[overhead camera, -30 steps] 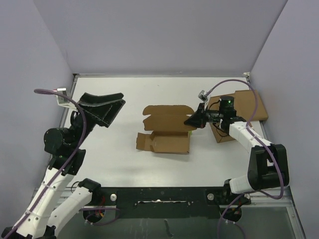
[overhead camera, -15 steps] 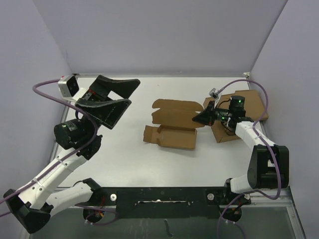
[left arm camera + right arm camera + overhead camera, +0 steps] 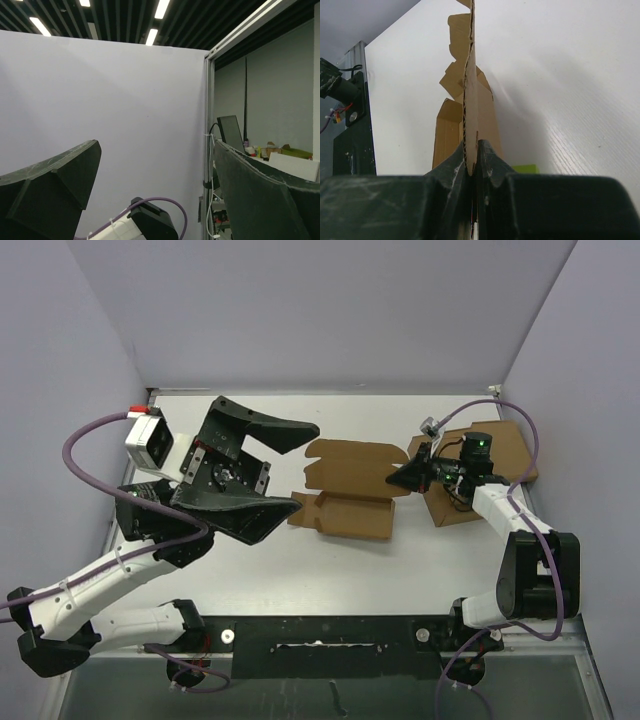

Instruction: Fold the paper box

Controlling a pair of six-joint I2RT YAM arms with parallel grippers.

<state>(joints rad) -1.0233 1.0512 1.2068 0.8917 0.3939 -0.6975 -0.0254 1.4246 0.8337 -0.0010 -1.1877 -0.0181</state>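
**Overhead and wrist views.** The paper box point(image 3: 345, 490), a partly folded brown sheet, lies at the centre of the white table point(image 3: 330, 570). Its open trough is toward 6 o'clock and a flapped panel toward 12 o'clock. The right gripper point(image 3: 404, 478), at the box's 3 o'clock, is clenched on the panel's edge. The wrist view shows that edge pinched between both fingers point(image 3: 445, 175). The left gripper point(image 3: 309, 467), at 9 o'clock, is spread wide and grasps nothing. Its lower fingertip seems to overlap the box's left end, but is well above it. A flat cardboard slab point(image 3: 505, 452) lies behind the right arm.
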